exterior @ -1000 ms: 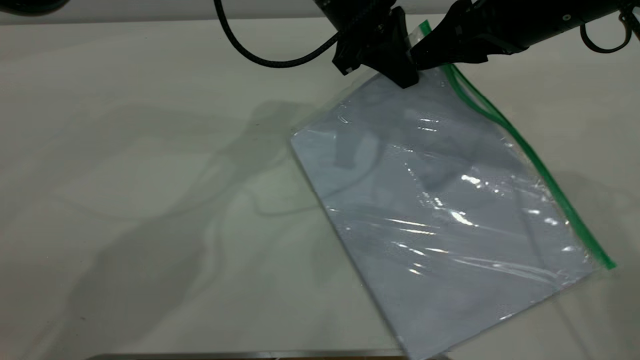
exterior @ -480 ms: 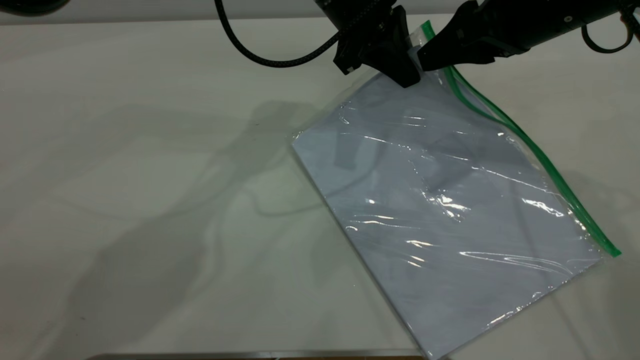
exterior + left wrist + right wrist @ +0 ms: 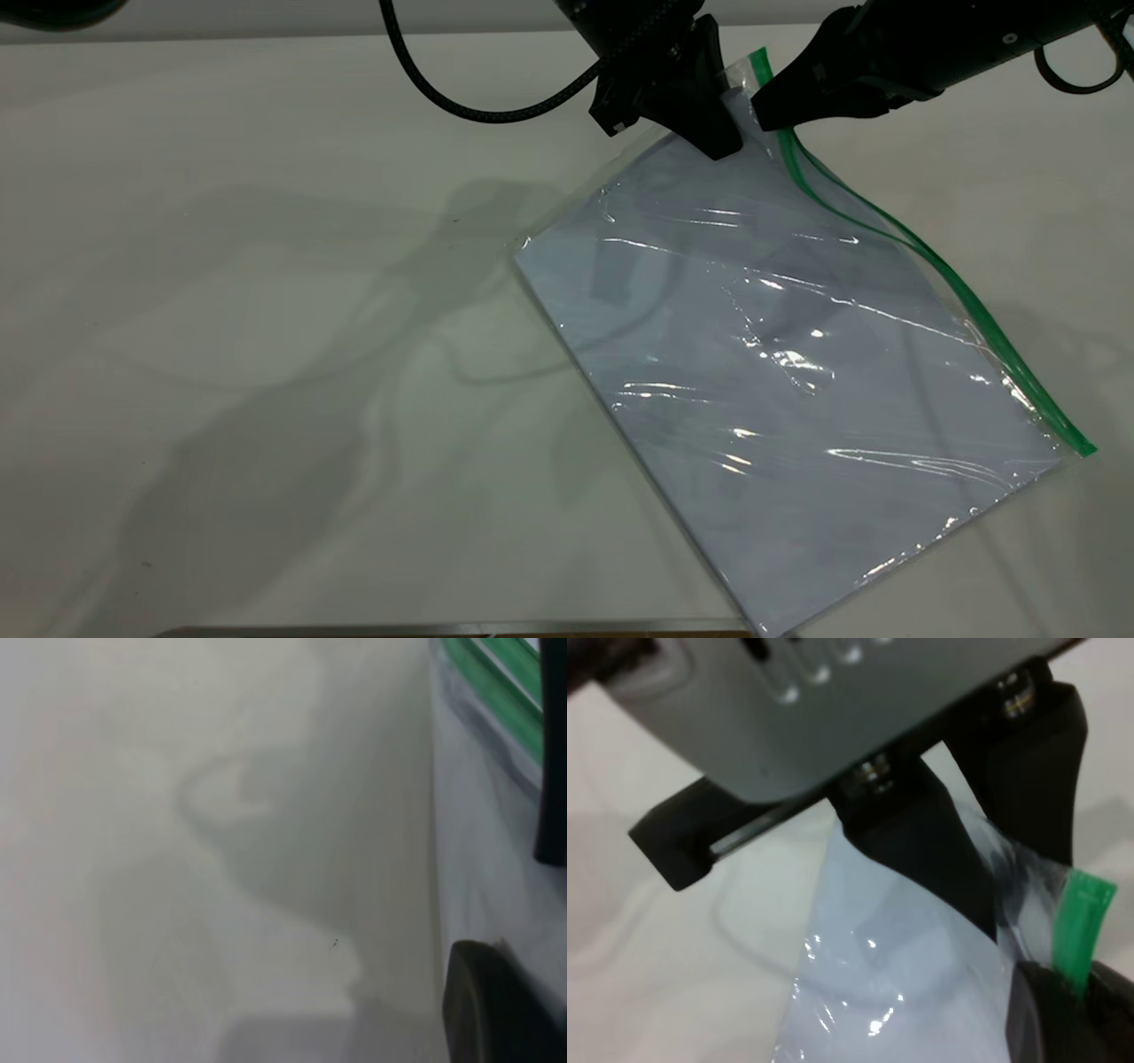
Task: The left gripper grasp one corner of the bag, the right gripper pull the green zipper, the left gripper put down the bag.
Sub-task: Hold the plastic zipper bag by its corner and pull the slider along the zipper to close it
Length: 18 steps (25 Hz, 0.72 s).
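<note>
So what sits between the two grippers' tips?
In the exterior view, only the bag's clear corner spans between the left gripper and right gripper.

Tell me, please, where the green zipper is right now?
In the exterior view, the green zipper runs along the bag's right edge, its upper end between the left gripper and right gripper.

Overhead view; wrist cameras close, apparently sharing bag (image 3: 780,372).

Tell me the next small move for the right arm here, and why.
Probably keep drawing the right gripper along the green zipper, toward the far corner. The left gripper holds the corner of the bag raised, the right one pinches the strip right beside it, and nearly the whole strip is ahead.
</note>
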Motion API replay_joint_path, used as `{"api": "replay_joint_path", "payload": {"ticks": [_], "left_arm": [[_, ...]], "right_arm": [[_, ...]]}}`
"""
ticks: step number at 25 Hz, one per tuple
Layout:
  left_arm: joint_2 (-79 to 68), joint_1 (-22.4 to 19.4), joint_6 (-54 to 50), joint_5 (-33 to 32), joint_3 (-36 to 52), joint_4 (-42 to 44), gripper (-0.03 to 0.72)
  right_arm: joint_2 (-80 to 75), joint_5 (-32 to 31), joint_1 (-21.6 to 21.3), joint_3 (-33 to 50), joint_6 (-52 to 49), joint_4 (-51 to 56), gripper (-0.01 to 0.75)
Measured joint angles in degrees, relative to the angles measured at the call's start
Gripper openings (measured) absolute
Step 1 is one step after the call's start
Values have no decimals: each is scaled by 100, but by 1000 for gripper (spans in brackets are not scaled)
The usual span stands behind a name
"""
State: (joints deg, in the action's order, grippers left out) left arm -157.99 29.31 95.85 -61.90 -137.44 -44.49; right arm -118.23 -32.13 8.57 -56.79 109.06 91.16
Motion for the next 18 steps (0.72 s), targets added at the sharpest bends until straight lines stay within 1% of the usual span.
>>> {"api": "replay_joint_path", "payload": {"ticks": [11, 15, 18], "left_arm": [[-17, 5, -107, 37, 0, 0, 53], [-20, 5, -112, 37, 0, 0, 53], [-20, 5, -176, 37, 0, 0, 53]], "right_arm": [[0, 312, 11, 0, -42, -31, 56], [0, 370, 17, 0, -126, -68, 30], [0, 418, 28, 0, -146, -128, 30]]}}
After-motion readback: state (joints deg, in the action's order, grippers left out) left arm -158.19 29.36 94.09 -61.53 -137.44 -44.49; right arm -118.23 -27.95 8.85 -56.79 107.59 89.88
